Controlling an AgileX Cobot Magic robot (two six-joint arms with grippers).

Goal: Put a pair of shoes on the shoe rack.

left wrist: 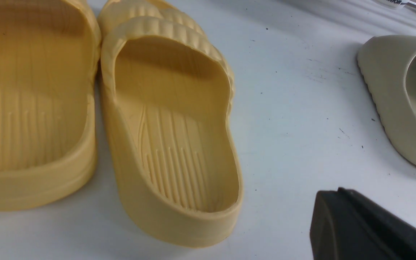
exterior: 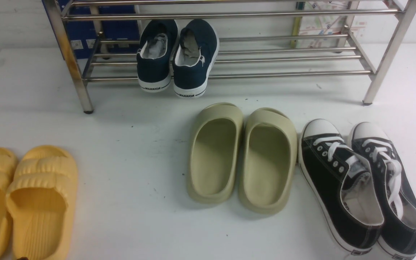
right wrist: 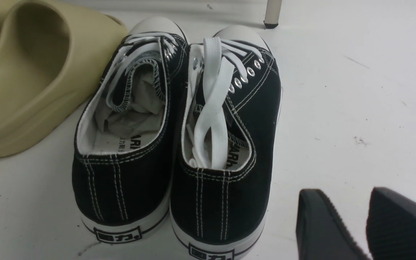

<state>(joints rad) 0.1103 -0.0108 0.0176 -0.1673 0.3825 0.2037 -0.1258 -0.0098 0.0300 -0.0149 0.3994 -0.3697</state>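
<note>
The pair of shoes, two navy slip-on sneakers, rests side by side on the lower bars of the shoe rack (exterior: 284, 74), heels toward me and hanging slightly over the front bar. One is the left shoe (exterior: 154, 56), the other the right shoe (exterior: 194, 59). No gripper touches them, and neither arm shows in the front view. My left gripper (left wrist: 338, 195) is shut and empty, hovering over the white floor beside yellow slippers. My right gripper (right wrist: 345, 196) is open with nothing between its fingers, just behind the heels of black sneakers.
Yellow slippers (exterior: 38, 202) lie at the front left, olive-green slippers (exterior: 244, 155) in the middle, and black lace-up sneakers (exterior: 363, 187) at the front right. A blue box (exterior: 99, 32) stands behind the rack's left end. The rack's legs reach the floor at both ends.
</note>
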